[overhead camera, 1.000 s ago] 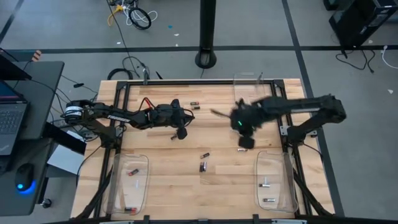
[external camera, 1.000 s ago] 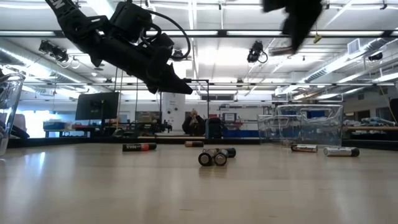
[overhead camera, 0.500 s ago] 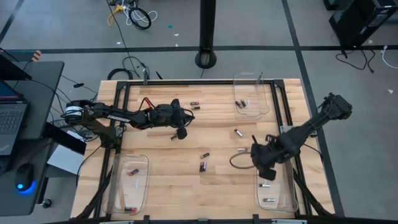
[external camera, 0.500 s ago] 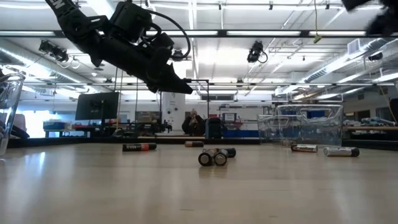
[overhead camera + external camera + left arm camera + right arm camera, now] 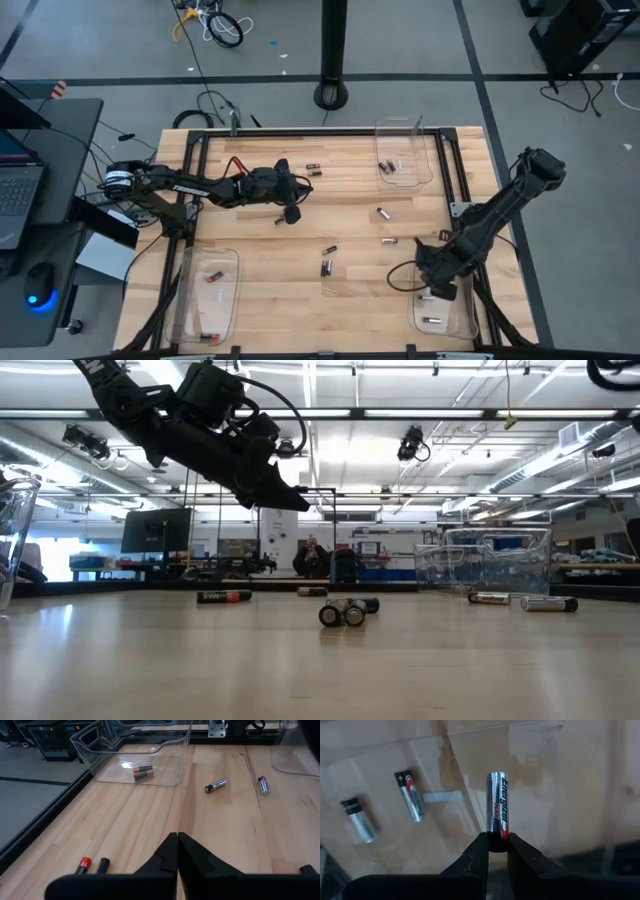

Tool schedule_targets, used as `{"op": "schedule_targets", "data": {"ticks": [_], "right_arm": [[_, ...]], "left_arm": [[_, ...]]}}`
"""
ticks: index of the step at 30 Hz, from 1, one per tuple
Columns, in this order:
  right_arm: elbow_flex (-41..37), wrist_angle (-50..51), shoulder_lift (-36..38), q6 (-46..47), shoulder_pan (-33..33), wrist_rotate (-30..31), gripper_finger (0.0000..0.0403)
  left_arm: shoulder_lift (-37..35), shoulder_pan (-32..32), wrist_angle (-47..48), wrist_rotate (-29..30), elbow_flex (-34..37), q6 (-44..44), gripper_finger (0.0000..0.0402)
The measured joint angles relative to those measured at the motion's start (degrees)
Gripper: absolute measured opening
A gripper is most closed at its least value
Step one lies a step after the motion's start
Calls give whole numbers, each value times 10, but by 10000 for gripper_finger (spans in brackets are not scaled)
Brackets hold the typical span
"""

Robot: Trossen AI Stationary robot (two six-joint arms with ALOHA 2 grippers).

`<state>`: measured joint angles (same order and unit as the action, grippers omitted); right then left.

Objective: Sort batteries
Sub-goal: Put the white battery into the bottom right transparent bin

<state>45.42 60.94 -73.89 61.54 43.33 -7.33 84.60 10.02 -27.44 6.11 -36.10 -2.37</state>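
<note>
My right gripper (image 5: 433,284) hangs over the near-right clear tray (image 5: 462,318) and is shut on a silvery battery (image 5: 497,800). Two more batteries (image 5: 412,795) (image 5: 358,819) lie on that tray's floor below it. My left gripper (image 5: 292,213) is shut and empty, hovering above the table's left middle, high in the low view (image 5: 292,500). Loose batteries lie on the wood at mid-table (image 5: 327,250) (image 5: 325,267) (image 5: 381,212). In the left wrist view, a red-banded and a black one (image 5: 82,865) lie near the shut fingers (image 5: 177,840). My right gripper pinches the silvery battery by one end (image 5: 497,836) between its two fingers. The battery runs on from the fingertips in line with them, label showing. The fingers point down toward the tray. The battery is lifted clear above the tray floor.
The far-right clear tray (image 5: 405,160) holds a few batteries, and the near-left tray (image 5: 210,295) holds red-banded ones. Another battery (image 5: 390,241) lies near the right tray, and one (image 5: 311,170) sits by the far edge. Black frame rails border the table.
My right arm has swung from the middle of the table toward the near right corner, and its gripper now hangs over the near-right tray. My left arm has kept still, and the loose batteries have not moved.
</note>
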Motion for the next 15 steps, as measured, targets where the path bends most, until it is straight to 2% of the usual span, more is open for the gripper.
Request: {"op": "schedule_targets", "data": {"ticks": [6, 9, 15], "right_arm": [[-57, -87, 0, 10, 0, 10, 61], [-64, -86, 1, 13, 3, 17, 61], [-66, -65, 0, 16, 5, -25, 84]], "left_arm": [[0, 0, 0, 0, 0, 0, 13], [0, 0, 0, 0, 0, 0, 13], [0, 0, 2, 0, 0, 0, 13]]}}
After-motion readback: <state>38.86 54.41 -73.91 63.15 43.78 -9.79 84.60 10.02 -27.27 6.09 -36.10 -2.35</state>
